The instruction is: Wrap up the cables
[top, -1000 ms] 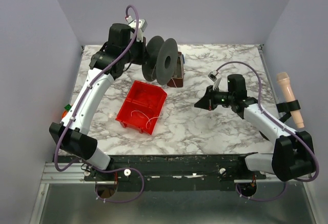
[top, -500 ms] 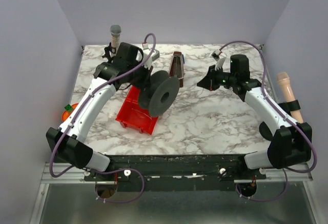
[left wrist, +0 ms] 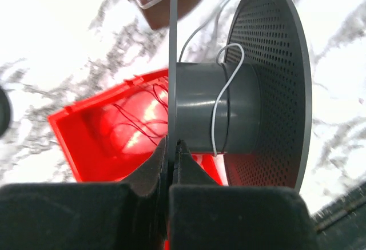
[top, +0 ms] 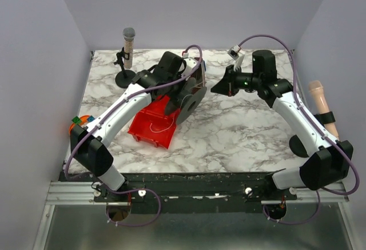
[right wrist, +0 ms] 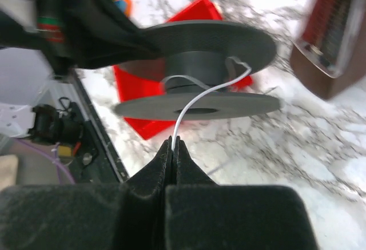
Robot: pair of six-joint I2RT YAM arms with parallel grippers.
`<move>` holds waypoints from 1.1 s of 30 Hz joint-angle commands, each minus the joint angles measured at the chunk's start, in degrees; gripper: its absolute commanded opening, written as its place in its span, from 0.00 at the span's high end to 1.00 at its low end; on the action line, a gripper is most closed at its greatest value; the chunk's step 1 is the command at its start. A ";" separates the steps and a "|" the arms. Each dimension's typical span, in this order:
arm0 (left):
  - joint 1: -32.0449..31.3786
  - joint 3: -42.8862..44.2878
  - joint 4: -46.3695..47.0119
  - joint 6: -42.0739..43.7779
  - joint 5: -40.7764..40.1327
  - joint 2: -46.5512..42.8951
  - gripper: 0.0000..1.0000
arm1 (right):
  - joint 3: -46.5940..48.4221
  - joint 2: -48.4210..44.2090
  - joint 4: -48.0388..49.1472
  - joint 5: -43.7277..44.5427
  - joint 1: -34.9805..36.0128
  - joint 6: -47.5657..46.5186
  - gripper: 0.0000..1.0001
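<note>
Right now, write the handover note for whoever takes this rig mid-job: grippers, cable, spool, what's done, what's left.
Left gripper: shut on one flange of the black round plastic spool, held over the red plastic bin.
Right gripper: shut on the thin white cable, which runs from its fingertips to the spool's hub.
Done: about one turn of cable lies on the hub.
Left: loose loops of cable lie in the bin; most of the winding is not yet done.
</note>
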 commanded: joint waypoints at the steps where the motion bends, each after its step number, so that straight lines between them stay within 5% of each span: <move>1: -1.73 5.90 6.42 -0.46 -9.13 1.67 1.00 | 6.58 0.72 -6.30 -4.13 2.92 2.77 0.99; 8: -1.56 8.90 9.14 -0.90 -13.36 0.10 1.00 | 8.34 -0.42 -7.01 -5.02 3.10 6.82 0.99; 18: -1.65 11.80 12.14 -7.05 -15.82 0.53 1.00 | 8.96 -2.36 3.87 -5.81 7.40 17.62 0.99; 26: -1.56 16.80 11.26 -13.90 -13.63 2.81 1.00 | 7.47 0.19 16.18 -1.16 12.50 26.33 0.99; 33: 2.91 22.96 9.33 -19.53 -10.12 5.72 1.00 | 4.84 1.77 17.69 2.53 17.77 24.41 0.99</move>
